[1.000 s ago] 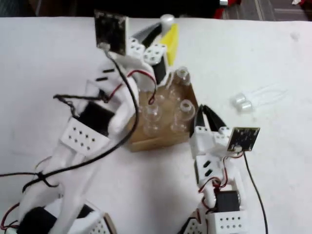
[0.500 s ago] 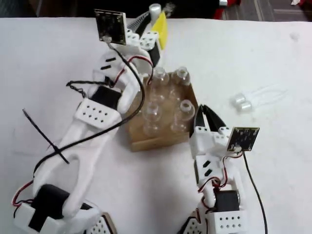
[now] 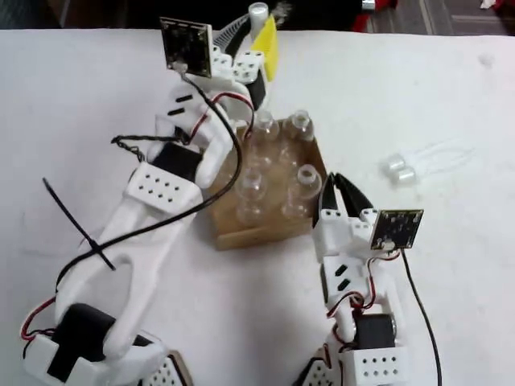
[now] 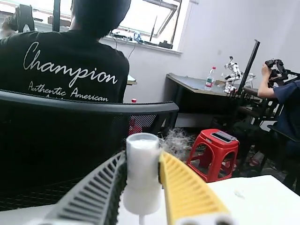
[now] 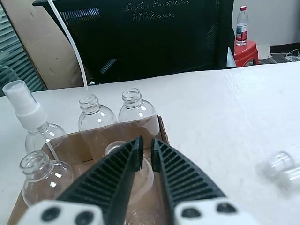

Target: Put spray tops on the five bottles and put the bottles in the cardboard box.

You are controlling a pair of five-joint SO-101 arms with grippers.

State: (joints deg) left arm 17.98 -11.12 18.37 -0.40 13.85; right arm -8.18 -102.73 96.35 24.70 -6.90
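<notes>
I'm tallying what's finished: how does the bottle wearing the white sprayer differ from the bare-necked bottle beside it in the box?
The sprayer bottle carries a white spray top that leans sideways; the bare-necked bottle ends in an open threaded mouth. A thin tube runs down inside the sprayer bottle; the bare-necked bottle holds none. Both are clear, round and inside the cardboard box.

Five bottles (image 5: pixel 132 105), four spray tops (image 3: pixel 400 169), one cardboard box (image 3: pixel 241 233).
All five bottles stand in the box (one wears a spray top); another top sits in the left jaws, and two lie loose toward the bench's right edge.
</notes>
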